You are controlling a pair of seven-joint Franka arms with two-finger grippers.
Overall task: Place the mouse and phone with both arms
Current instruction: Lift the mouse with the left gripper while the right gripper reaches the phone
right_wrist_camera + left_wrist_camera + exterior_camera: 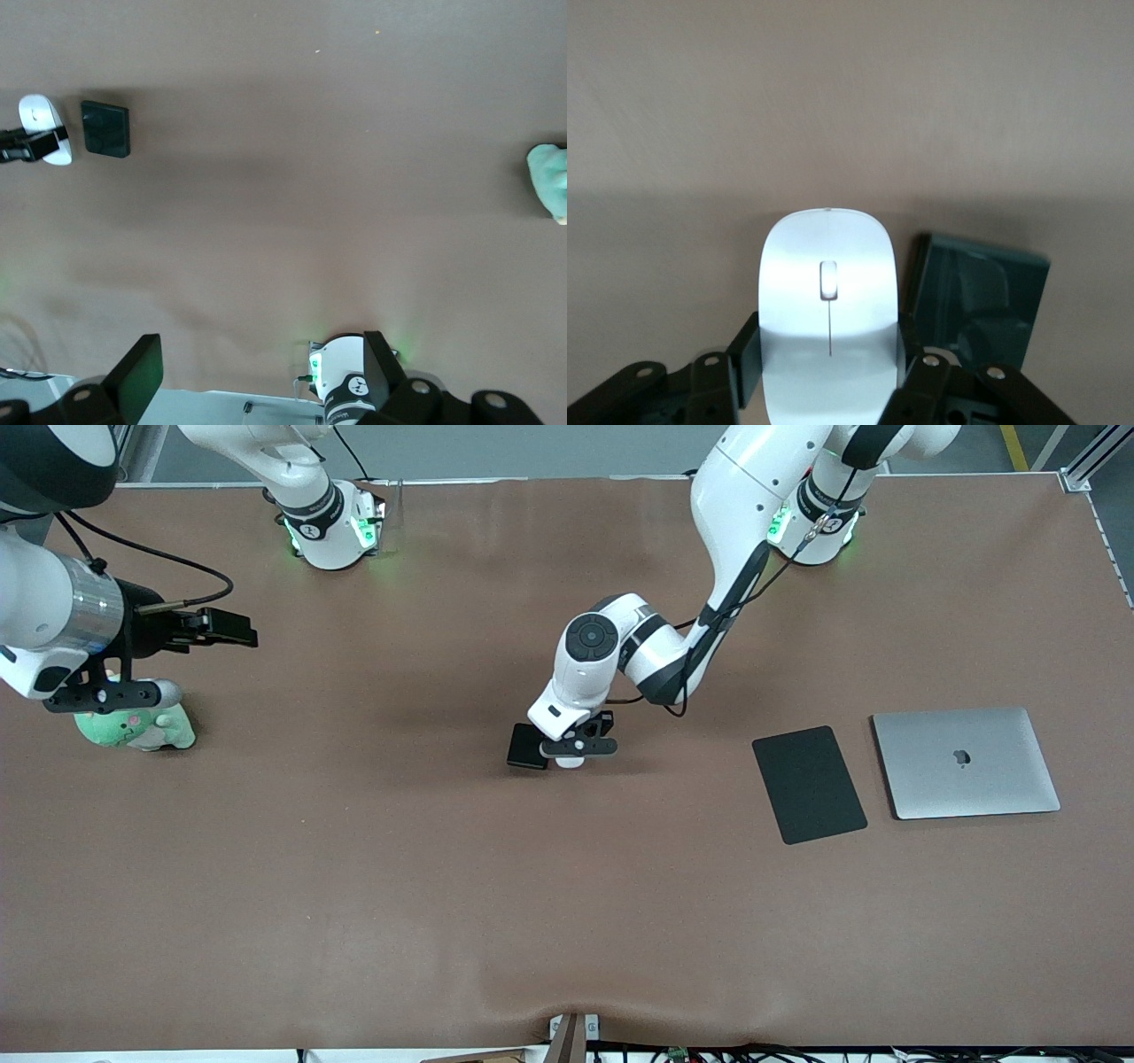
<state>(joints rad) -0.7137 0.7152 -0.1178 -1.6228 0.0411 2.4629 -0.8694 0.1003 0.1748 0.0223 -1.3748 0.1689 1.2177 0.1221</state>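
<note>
Brown matte sheeting covers the whole table point(354, 886), which runs wide under both white robot arms; grey floor and aluminium framing show past its edge by the arm bases. No container stands anywhere on it.

Toward the left arm's end lies a closed silver laptop point(966, 762), flat, lid up. Just beside it, apart from it and slightly askew, lies a flat black rectangular mouse pad point(808, 783).

Near the right arm's end sits a pale green plush toy point(135, 728), partly hidden under that arm's wrist.

At the middle of the table the left gripper point(574, 755) is a little above the surface, clenched on the small white oval mouse point(828, 301). In the left wrist view its black fingers point(744, 359) press against both flanks of the mouse's rear half, while the front half with the scroll wheel and thin grey line sticks out clear. The mouse looks to be a little above the table surface.

Just beside the mouse, toward the right arm's end, lies the small glossy black rectangular phone point(527, 746), flat on the sheeting, a narrow gap between the two in the left wrist view.

Over the plush toy's end of the table, the right gripper point(226, 627) waits in the air, its fingers spread wide and holding nothing.
</note>
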